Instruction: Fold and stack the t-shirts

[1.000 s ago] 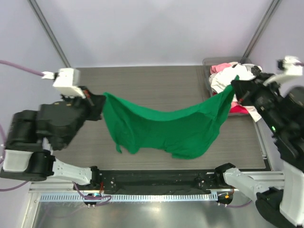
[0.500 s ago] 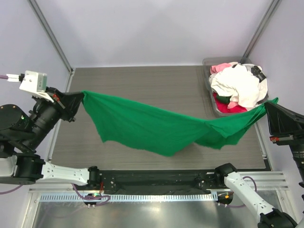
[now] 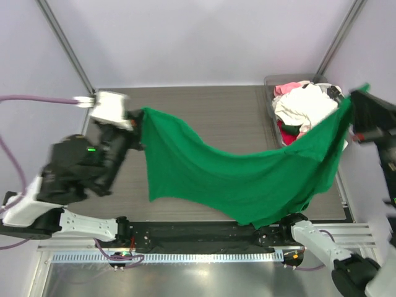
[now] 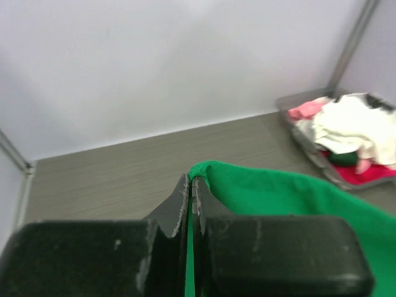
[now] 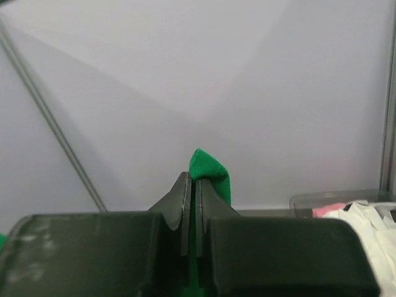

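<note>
My left tool [image 4: 190, 185]: pressed together, pinching one corner of the green t-shirt [image 3: 241, 176]. My right tool [image 5: 190, 179]: likewise clamped, on the far corner. The shirt hangs between them above the bench [image 3: 204, 105], sagging deep mid-span, with its lower edge drooping toward the near side. The cloth reads light and limp, likely to swing. Best held at corners or shoulders and kept taut. The white, pink and red shirts [image 3: 306, 108] lie heaped in the bin [image 3: 270, 108], far right.
</note>
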Available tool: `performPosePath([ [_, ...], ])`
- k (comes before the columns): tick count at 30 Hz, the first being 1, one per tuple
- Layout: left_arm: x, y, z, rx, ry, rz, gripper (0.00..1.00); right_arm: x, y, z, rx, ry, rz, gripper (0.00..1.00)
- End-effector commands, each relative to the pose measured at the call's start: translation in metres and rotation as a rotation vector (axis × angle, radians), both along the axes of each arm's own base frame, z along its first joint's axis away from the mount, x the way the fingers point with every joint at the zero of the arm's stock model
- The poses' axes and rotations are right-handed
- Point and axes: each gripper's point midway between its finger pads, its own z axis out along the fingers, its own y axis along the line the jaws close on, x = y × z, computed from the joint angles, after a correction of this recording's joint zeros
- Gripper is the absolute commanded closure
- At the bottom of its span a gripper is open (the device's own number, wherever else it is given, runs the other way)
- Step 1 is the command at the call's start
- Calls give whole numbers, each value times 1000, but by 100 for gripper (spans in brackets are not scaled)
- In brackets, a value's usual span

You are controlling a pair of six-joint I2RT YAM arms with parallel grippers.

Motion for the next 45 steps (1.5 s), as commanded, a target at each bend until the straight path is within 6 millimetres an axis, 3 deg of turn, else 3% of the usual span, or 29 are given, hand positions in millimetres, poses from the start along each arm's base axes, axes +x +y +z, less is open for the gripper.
performPosePath([
  [1,24,-45,-16,180,-57,170,100,142,27,-70,-58,349,-77,99],
  [4,62,-63,-49,225,11,193,100,221,42,-138,-74,584,-127,99],
  [6,105,-42,-82,222,108,287,100,253,47,-167,-74,667,-159,99],
  [7,119,-45,-100,239,158,239,100,288,50,-203,-81,754,-214,99],
  [8,150,-10,-116,228,212,339,100,302,49,-208,-78,768,-245,99],
  [10,188,9,-154,206,324,388,100,337,42,-236,-78,833,-356,99],
  [11,212,45,-169,180,386,450,100,369,44,-296,-143,971,-419,99],
  [12,228,59,-183,174,438,476,100,386,41,-273,-103,920,-460,99],
  [13,249,71,-221,186,551,521,100,392,36,-287,-123,977,-503,99],
  [14,267,99,-244,157,638,549,100,429,40,-302,-116,962,-533,99],
  [15,285,104,-233,102,636,553,100,439,39,-309,-115,962,-540,97],
  [16,301,108,-287,120,792,565,100,450,34,-320,-94,963,-554,65],
  [17,311,108,-298,76,856,523,95,458,32,-327,-76,961,-561,33],
  [18,328,103,-276,34,825,504,87,460,32,-351,-92,1013,-553,1],
  [20,332,91,-323,79,997,469,63,464,35,-381,-93,1050,-525,0],
  [22,333,87,-328,96,1015,472,45,459,37,-377,-84,1050,-499,0],
  [24,326,88,-325,87,1009,497,39,447,42,-380,-91,1081,-458,0],
  [25,320,90,-340,94,1033,513,33,442,45,-381,-91,1091,-441,0],
  [27,305,95,-322,60,993,540,31,426,52,-400,-121,1145,-411,0],
  [28,293,98,-337,66,1018,548,30,420,62,-383,-101,1110,-354,0],
  [29,286,98,-336,60,1017,543,30,414,68,-389,-106,1121,-318,0],
  [31,270,97,-321,15,969,532,31,392,95,-417,-136,1185,-213,0],
  [32,251,95,-345,21,1031,511,32,385,106,-409,-127,1157,-170,0],
  [33,239,92,-351,12,1040,502,32,370,112,-435,-145,1217,-141,0],
  [35,223,83,-344,-39,994,468,33,353,145,-445,-133,1224,-13,2],
  [36,201,83,-373,-19,1059,473,33,335,148,-476,-147,1292,13,3],
  [38,184,78,-378,-71,1061,456,33,313,164,-509,-122,1353,95,6],
  [39,167,80,-398,-69,1110,466,33,307,166,-519,-115,1371,110,7],
  [45,131,77,-436,-153,1164,480,34,265,159,-578,-125,1476,96,11],
])
